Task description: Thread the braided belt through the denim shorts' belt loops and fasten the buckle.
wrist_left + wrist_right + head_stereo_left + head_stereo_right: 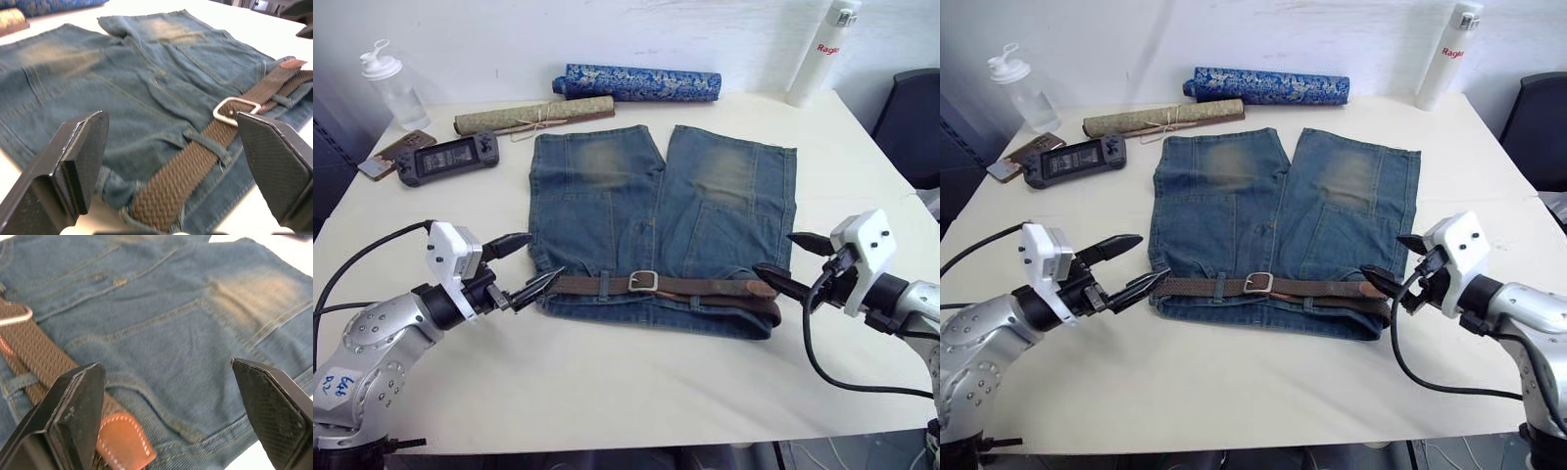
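Grippers first. L gripper [533, 262] sits at the L end of the waistband, fingers spread apart, nothing between them; lower fingertip [551, 278] just touches or nearly touches the belt's L end, can't tell which. R gripper [791, 260] is at the R end of the waistband, fingers also wide apart, holding nothing, lower finger just beside the tan tip.

Braided belt [607, 285] lies along the waistband of the denim shorts [656, 206], threaded under the belt loops [209, 144] (two show near the buckle), silver buckle [644, 281] fastened approx. mid-waistband. Tan leather tip [124, 439] lies at the R end, over a 2nd layer of strap. L wrist view: strap curls round the L edge of the waistband.

Shorts lie flat at table [636, 382] centre, waistband toward the robot, legs pointing away, pale worn patches on both legs.

Beyond the legs: blue patterned roll [639, 83] w/ a tan roll [533, 116] tied w/ string just in front of it. Far L: handheld game console [447, 159], phone [393, 153] beside it, clear bottle [391, 86] behind. Far R corner: white bottle [820, 51].
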